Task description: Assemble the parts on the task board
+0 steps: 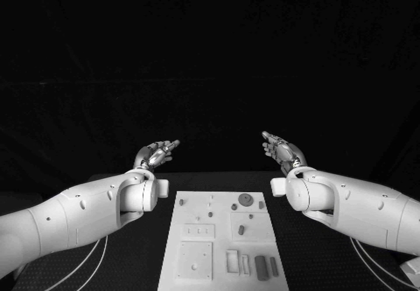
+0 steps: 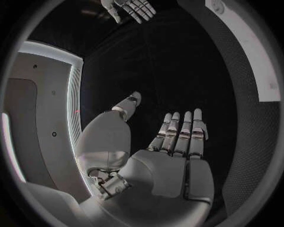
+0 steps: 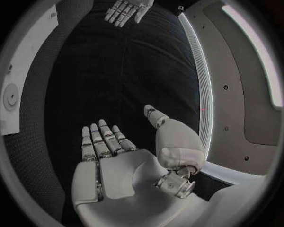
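Observation:
The white task board (image 1: 223,242) lies in the middle of the black table, between my two arms. Small grey parts lie on it: a round disc (image 1: 247,198) near its far end, a short peg (image 1: 241,230) mid-board, and two dark oblong pieces (image 1: 266,267) at its near right corner. My left hand (image 1: 156,154) is raised beyond the board's far left, palm inward, fingers straight and apart, holding nothing (image 2: 172,151). My right hand (image 1: 283,151) mirrors it beyond the far right, also empty with fingers extended (image 3: 112,151). Both hands are well above and past the board.
The board (image 2: 248,52) curves along the rim of the left wrist view, with my right hand (image 2: 127,8) beyond it. The right wrist view likewise shows the board (image 3: 23,80) and my left hand (image 3: 125,9). Black table (image 1: 315,254) flanks the board.

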Motion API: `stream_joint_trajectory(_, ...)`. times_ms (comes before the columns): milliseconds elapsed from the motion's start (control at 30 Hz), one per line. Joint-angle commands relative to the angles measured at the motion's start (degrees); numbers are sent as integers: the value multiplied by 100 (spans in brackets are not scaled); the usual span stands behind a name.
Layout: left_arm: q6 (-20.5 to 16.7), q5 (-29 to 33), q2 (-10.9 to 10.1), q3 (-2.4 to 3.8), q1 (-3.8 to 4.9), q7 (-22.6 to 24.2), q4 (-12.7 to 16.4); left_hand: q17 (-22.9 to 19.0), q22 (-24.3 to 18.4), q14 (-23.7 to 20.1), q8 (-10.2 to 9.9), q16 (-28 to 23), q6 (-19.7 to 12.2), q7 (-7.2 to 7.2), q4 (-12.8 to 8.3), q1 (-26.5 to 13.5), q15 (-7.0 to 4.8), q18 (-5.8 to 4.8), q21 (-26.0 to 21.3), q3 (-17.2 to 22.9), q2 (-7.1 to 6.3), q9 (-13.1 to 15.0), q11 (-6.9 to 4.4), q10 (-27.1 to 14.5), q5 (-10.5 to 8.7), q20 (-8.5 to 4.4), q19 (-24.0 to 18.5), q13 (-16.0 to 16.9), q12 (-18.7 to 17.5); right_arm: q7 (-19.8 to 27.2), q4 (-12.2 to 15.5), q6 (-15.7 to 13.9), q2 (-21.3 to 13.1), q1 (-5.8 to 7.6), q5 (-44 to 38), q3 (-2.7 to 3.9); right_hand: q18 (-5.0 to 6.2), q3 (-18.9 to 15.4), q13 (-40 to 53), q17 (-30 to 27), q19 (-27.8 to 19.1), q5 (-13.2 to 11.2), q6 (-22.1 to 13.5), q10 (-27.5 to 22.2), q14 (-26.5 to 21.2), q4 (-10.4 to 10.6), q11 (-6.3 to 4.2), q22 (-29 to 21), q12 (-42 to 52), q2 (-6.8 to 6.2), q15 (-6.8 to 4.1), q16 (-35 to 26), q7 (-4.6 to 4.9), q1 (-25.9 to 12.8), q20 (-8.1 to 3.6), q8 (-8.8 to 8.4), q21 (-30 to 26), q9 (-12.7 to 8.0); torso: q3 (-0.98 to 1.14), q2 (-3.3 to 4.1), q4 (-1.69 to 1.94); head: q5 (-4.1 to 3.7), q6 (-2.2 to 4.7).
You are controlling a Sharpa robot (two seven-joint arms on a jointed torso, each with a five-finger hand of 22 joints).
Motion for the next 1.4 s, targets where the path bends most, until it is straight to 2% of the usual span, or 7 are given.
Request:
stream_joint_trajectory(33,755,123,157,-82,167,-629,-417,79,86,75,60,30,64,15,-11,122,14,-42,28,54,-9,50,5,93,22,10,75,12,32,-659,-387,1356,104,139,-265,-43,5,159,69,555,357,42,234,489,672,-475,61,1249,141,-30,125,552,591,509,124,174,213,311,0,0,-2,0,1)
stream_joint_trajectory(267,1136,183,425,-275,453,-997,-1115,124,124,215,116,138,143,86,-48,174,10,-37,82,19,65,95,53,221,23,-41,171,36,80,-1108,-1089,2207,295,401,-383,-145,287,549,194,805,1389,36,1246,1258,1539,-1230,89,2597,472,-239,179,1020,617,1436,30,775,634,1302,0,0,-2,0,1)
stream_joint_trajectory(467,1224,197,487,-319,519,-1082,-1276,309,240,1197,458,679,913,388,-535,679,27,144,431,120,334,241,318,1188,28,-282,955,222,524,-1265,-1335,2505,362,493,-424,-181,672,726,330,919,2473,50,2185,2261,2633,-1453,-60,2471,887,-367,-80,1426,528,2157,-68,1191,852,1321,0,0,-2,0,1)
stream_joint_trajectory(500,1444,-180,331,-399,501,-953,-1044,352,257,1445,491,804,1059,384,-654,790,-30,186,509,176,386,244,307,1357,24,-324,1155,245,593,-1292,-1915,1609,595,388,-4143,-194,722,712,335,928,2640,40,2319,2380,2778,-1442,-93,2446,916,-399,-143,1461,499,2230,-70,1232,876,1310,-31,7,5,17,-126)
stream_joint_trajectory(633,1526,-319,313,-401,495,-903,-1020,488,275,2111,673,1131,1677,386,-905,995,-197,263,653,337,525,274,267,2138,26,-449,1594,403,932,-1313,-1954,1552,615,384,-4831,-193,932,687,383,1032,3288,45,2838,2912,3441,-1456,-220,2406,1080,-424,-408,1690,404,2469,-123,1405,1037,1303,-30,23,-2,25,-99)
stream_joint_trajectory(933,1848,-675,86,-400,484,-745,-598,682,283,2737,706,1384,2364,200,-1131,1108,-433,294,796,475,680,248,-16,2859,28,-656,2158,557,1085,-1329,-1786,1632,578,384,-6599,-192,1370,479,340,1405,4813,41,3549,3631,4978,-1463,-475,2480,1062,-444,-1103,2216,251,2659,-282,1438,1552,1143,-36,125,1,-6,-110)
stream_joint_trajectory(1400,1652,-859,-484,-387,486,-598,649,801,291,2914,468,1422,2277,233,-1131,1153,-482,255,823,428,534,156,62,2766,27,-764,2354,523,857,-1403,-1389,1704,589,370,-8433,-211,1372,118,143,2561,6354,43,3786,3911,6359,-1453,-645,2655,662,-545,-1359,4045,223,2904,-1067,1191,3031,891,-8,560,105,-159,26)
